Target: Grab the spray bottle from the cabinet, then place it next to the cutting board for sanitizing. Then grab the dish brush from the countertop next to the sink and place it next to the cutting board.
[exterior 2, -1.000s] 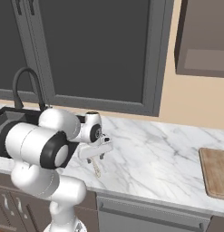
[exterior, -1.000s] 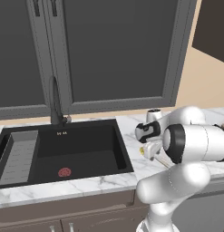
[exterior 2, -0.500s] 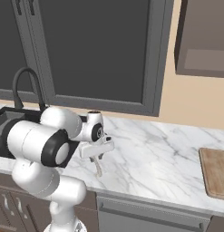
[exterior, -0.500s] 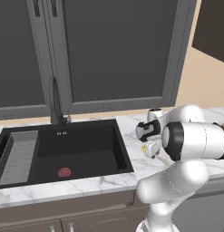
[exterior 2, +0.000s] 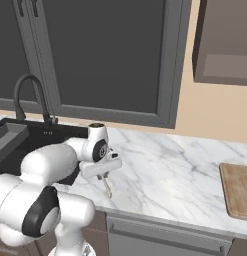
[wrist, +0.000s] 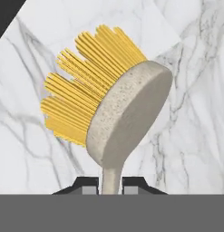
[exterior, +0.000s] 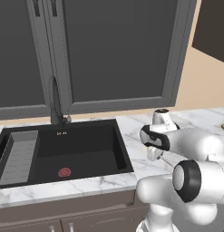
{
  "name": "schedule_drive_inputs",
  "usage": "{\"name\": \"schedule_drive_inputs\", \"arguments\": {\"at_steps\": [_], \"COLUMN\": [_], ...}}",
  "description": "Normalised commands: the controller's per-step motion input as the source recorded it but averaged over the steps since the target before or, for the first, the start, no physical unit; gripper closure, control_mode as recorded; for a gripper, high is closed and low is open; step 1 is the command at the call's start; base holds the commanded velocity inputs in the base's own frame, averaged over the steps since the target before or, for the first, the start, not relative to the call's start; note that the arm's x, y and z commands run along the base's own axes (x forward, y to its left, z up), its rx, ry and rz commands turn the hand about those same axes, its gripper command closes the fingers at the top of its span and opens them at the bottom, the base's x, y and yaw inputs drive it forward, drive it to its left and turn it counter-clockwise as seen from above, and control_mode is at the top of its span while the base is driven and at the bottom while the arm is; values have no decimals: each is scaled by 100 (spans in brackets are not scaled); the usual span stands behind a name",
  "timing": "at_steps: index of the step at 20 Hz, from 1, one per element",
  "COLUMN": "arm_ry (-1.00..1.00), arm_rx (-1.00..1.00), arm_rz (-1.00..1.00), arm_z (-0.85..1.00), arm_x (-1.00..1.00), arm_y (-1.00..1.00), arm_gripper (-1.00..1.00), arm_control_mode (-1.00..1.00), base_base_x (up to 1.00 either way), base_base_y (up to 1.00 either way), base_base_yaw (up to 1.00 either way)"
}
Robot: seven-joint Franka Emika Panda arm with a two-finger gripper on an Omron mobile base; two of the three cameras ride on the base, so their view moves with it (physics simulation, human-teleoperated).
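Left base view: white arm bent low over the marble surface point(exterior: 109, 183), just right of the black sink point(exterior: 63, 154); claw hidden behind the wrist here, so grip not readable from this side. Thin pale handle of the dish brush point(exterior: 167, 159) poking out beside the wrist. Tall black faucet point(exterior: 55, 102) behind the basin, dark grey framed panels point(exterior: 113, 50) above.

Right base view: claw point(exterior 2: 106, 176) pointing down at the surface, just right of the sink corner point(exterior 2: 25, 142). Dish brush point(exterior 2: 108, 187) hanging or standing from it as a slim pale stick, lower end at or near the marble (contact not clear). Cutting board point(exterior 2: 239, 190) well apart at the far right edge. Open taupe cabinet point(exterior 2: 225, 45) at upper right, shelf floor bare in the part seen.

Hand view: claw point(wrist: 110, 185) pressed together, pinching the cream handle of the dish brush point(wrist: 127, 118) between its two dark tips point(wrist: 88, 185); round head and yellow bristles spread out ahead over the marble.

Progress: second half of the task under way, brush gripped beside the sink but not yet carried. Spray bottle not to be made out beside the visible part of the board (cropped at the frame edge), so first half unconfirmed.

Left to do: lift, carry right, set down next to the board.
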Motion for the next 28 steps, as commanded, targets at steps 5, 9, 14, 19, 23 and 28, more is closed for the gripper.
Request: {"name": "schedule_drive_inputs", "arguments": {"at_steps": [5, 9, 14, 19, 23, 28], "arm_ry": [-5, -10, -15, -6, -5, -9], "arm_rx": [-1, 0, 0, 0, 0, 0], "arm_rz": [-6, 0, 0, 0, 0, -1], "arm_z": [91, 100, 100, 100, 94, 72], "arm_x": [-28, -34, -37, -47, -46, -37], "arm_y": [22, 9, 6, 6, 15, 24], "arm_gripper": [100, 100, 100, 100, 100, 100], "arm_control_mode": [-100, -100, -100, -100, -100, -100], "base_base_x": [0, 0, 0, 0, 0, 0], "base_base_y": [0, 0, 0, 0, 0, 0], "base_base_yaw": [0, 0, 0, 0, 0, 0]}}
